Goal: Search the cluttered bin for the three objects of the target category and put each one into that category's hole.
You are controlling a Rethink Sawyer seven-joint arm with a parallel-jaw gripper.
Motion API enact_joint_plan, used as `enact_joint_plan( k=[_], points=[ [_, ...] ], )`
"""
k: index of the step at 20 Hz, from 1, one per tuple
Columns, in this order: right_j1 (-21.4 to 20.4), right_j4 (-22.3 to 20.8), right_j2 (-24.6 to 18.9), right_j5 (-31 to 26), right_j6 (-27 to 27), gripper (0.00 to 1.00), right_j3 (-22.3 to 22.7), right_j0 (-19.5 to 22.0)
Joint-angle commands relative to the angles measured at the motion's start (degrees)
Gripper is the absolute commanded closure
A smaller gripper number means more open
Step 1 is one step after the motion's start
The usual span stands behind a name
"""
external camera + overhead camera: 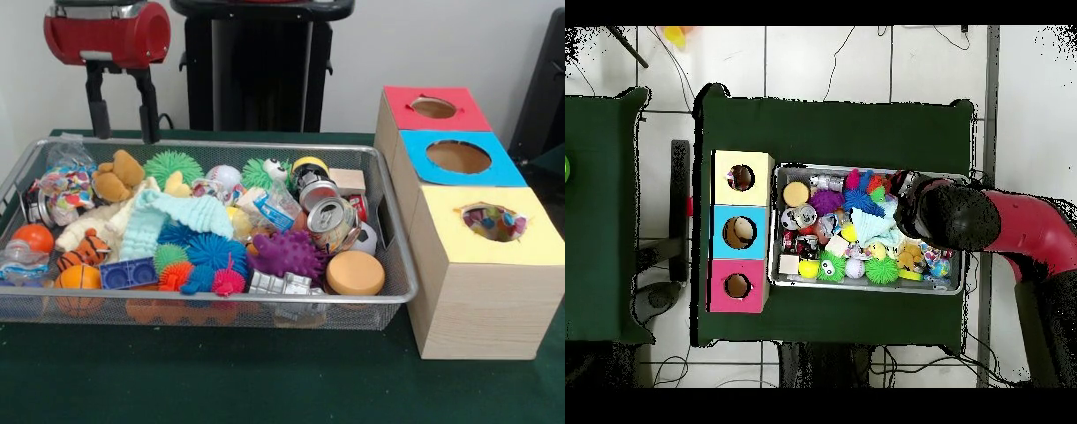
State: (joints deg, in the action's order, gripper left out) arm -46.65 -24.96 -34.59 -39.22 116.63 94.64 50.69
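Observation:
My gripper hangs open above the left part of the wire mesh bin, its two black fingers apart and empty. The bin is packed with mixed items: a purple spiky ball, a crushed can, a tan disc, a teal cloth, a teddy bear and a tiger toy. Beside the bin stand the red box, blue box and yellow box, each with a hole on top. In the overhead view the arm's wrist covers the gripper.
Colourful pieces show inside the yellow box's hole. A green spiky ball, blue spiky ball, blue brick and small basketball also lie in the bin. Green cloth covers the table. In the overhead view the boxes stand left of the bin.

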Motion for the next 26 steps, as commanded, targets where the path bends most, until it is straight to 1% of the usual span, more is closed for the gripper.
enact_joint_plan(
  k=[1,4,9,16,26],
  points=[
    [3.3,-4.9,-4.6,2.9,-14.0,0.00,7.2,0.7],
    [2.9,-4.9,-5.2,2.4,-13.1,0.00,8.3,0.9],
    [3.0,-6.2,-5.2,1.9,-13.2,0.00,8.3,0.9],
    [4.3,-8.2,-5.7,3.2,-13.4,0.00,9.1,2.7],
    [4.6,-9.4,-7.1,2.2,-12.8,0.00,9.5,4.2]
  ],
)
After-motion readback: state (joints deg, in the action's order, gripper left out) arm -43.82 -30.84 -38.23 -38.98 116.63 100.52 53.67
